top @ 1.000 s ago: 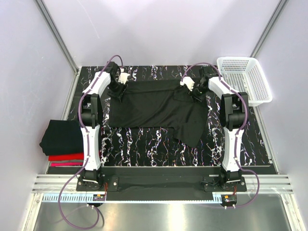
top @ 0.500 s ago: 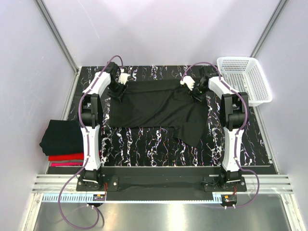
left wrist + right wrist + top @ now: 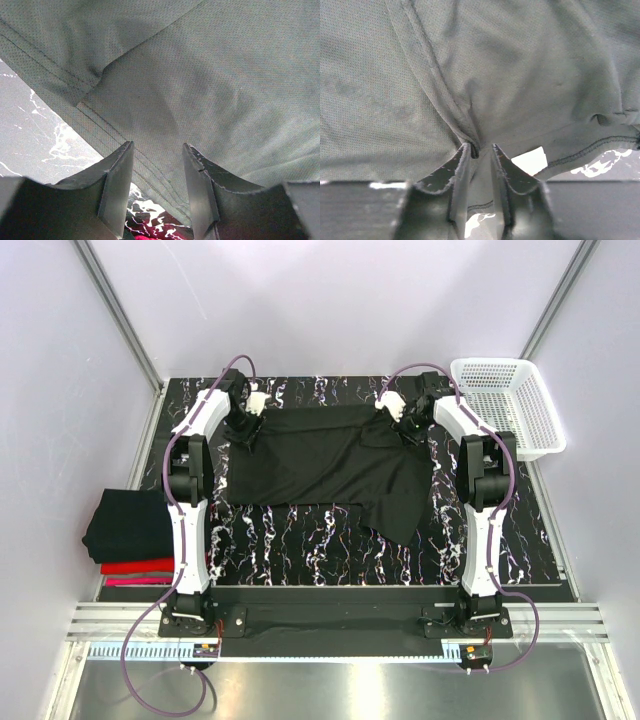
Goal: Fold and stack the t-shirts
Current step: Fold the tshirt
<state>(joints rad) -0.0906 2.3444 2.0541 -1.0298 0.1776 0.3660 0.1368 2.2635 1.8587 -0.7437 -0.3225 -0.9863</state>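
A black t-shirt lies spread on the dark marbled table, with one part hanging toward the front right. My left gripper is at its far left corner. In the left wrist view its jaws stand apart with the stitched hem running between them. My right gripper is at the shirt's far right corner. In the right wrist view it is slightly open over a bunched fold of the cloth. A folded stack sits at the left edge: black on red on pink.
A white mesh basket stands at the far right of the table. The table's back edge and the rear wall are just behind both grippers. The metal frame rail runs along the near edge by the arm bases.
My right gripper has shifted slightly toward the far edge. The left gripper has not moved.
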